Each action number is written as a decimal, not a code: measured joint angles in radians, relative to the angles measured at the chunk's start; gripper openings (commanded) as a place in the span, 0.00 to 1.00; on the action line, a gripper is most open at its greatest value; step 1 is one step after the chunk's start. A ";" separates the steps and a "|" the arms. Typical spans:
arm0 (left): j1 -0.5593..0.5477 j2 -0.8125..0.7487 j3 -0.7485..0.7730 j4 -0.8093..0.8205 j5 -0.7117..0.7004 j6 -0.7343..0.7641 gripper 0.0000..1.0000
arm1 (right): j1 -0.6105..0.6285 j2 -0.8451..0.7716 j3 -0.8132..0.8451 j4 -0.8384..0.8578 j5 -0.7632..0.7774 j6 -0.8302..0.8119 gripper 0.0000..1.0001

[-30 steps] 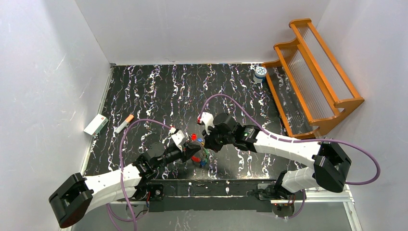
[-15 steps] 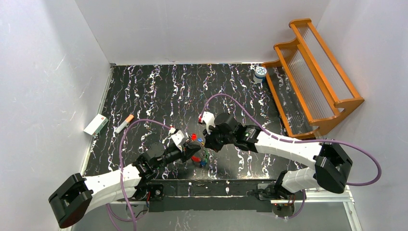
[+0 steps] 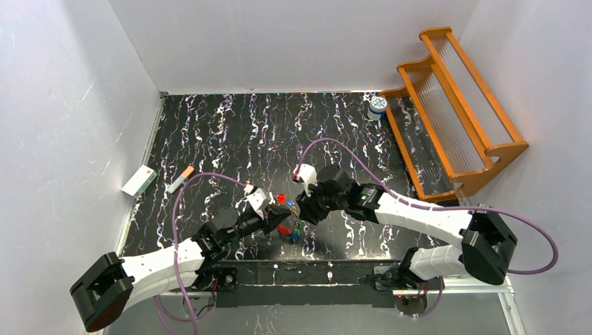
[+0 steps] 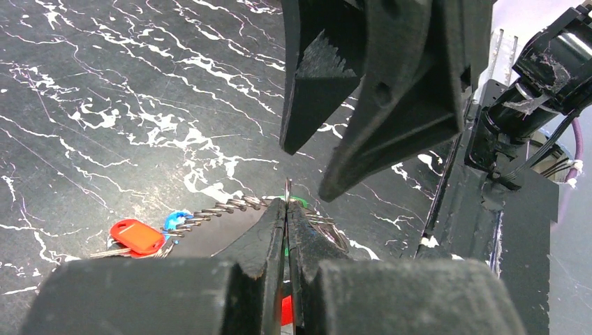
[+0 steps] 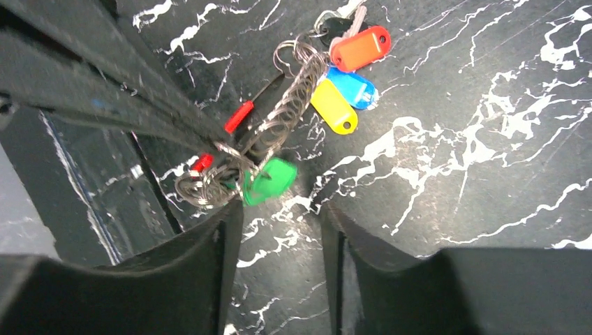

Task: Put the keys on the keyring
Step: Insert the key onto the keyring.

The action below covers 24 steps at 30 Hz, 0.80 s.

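**K:** Black marbled table (image 3: 230, 132), white walls. Where's the work?

**M:** Near edge, centre. The left gripper (image 4: 286, 209) has its jaws pressed together on the wire of the keyring (image 5: 293, 87), pinching it at one end. The far end of the ring carries the red key (image 5: 359, 47), blue key (image 5: 356, 87) and yellow key (image 5: 334, 105), all lying on the table.

**K:** Right side?

**M:** The right gripper (image 5: 280, 206) has its jaws spread with nothing between them. The green key (image 5: 269, 178) sits just beyond its fingertips, right at the pinched end of the ring.

**K:** Is green threaded?

**M:** Can't tell. Its head touches the wire, but the hole is hidden. My read is that we're mid-threading on green, with three already on.

**K:** Next move?

**M:** Probably re-grip green by its plastic head and slide it further along the wire while the left keeps the ring steady. The clearance is tight, since the fingers of both arms nearly meet there.

**K:** Containers?

**M:** The white-and-blue jar (image 3: 378, 105) is at the back right, beside the orange wooden rack (image 3: 454, 112). I can't see its contents. The white box (image 3: 139, 181) at the left edge looks closed. No keys visible in or on any of them.
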 measured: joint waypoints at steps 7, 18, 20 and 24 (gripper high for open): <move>0.000 -0.002 0.000 0.006 -0.001 0.000 0.00 | -0.005 -0.103 -0.083 0.047 0.012 -0.048 0.62; 0.000 -0.030 -0.006 0.007 0.010 0.045 0.00 | -0.005 -0.256 -0.277 0.354 0.067 -0.150 0.52; 0.000 -0.043 -0.014 0.009 0.015 0.058 0.00 | -0.005 -0.282 -0.323 0.418 0.069 -0.175 0.55; 0.000 -0.053 -0.019 0.009 0.029 0.077 0.00 | -0.005 -0.299 -0.363 0.496 0.018 -0.247 0.57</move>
